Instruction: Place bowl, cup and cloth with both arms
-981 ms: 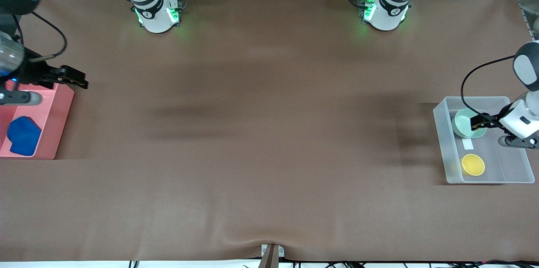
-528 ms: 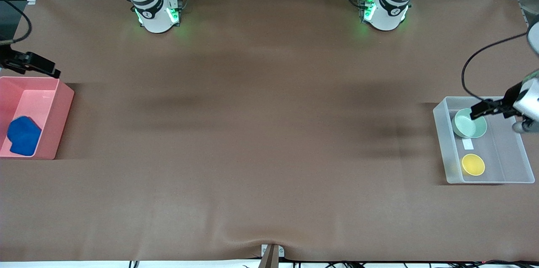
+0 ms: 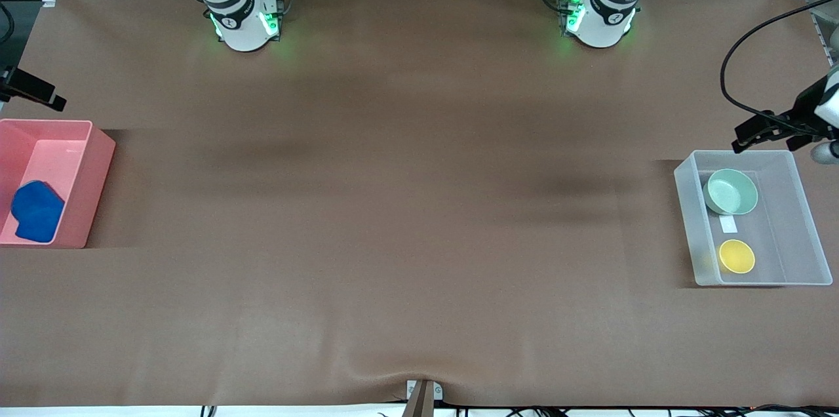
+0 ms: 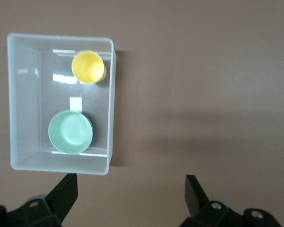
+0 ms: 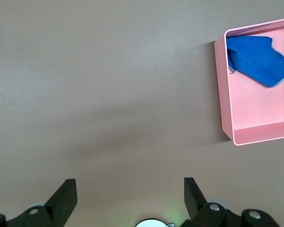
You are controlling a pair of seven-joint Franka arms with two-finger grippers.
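The mint-green bowl (image 3: pixel 730 191) and the yellow cup (image 3: pixel 736 256) sit in a clear bin (image 3: pixel 689 227) at the left arm's end of the table; the cup is nearer the front camera. Both show in the left wrist view, bowl (image 4: pixel 70 132) and cup (image 4: pixel 88 66). The blue cloth (image 3: pixel 37 211) lies in a pink bin (image 3: pixel 97 181) at the right arm's end, also in the right wrist view (image 5: pixel 256 59). My left gripper (image 3: pixel 754 133) is open and empty, up in the air over the table just beside the clear bin. My right gripper (image 3: pixel 36 93) is open and empty, above the table beside the pink bin.
A brown mat (image 3: pixel 406 207) covers the whole table. Both arm bases (image 3: pixel 244 20) glow green along the table edge farthest from the front camera. A small white label (image 3: pixel 728 224) lies in the clear bin between bowl and cup.
Both grippers have lifted up and away from their bins, the left one toward its arm's base. The bowl, cup and cloth stay where they were.
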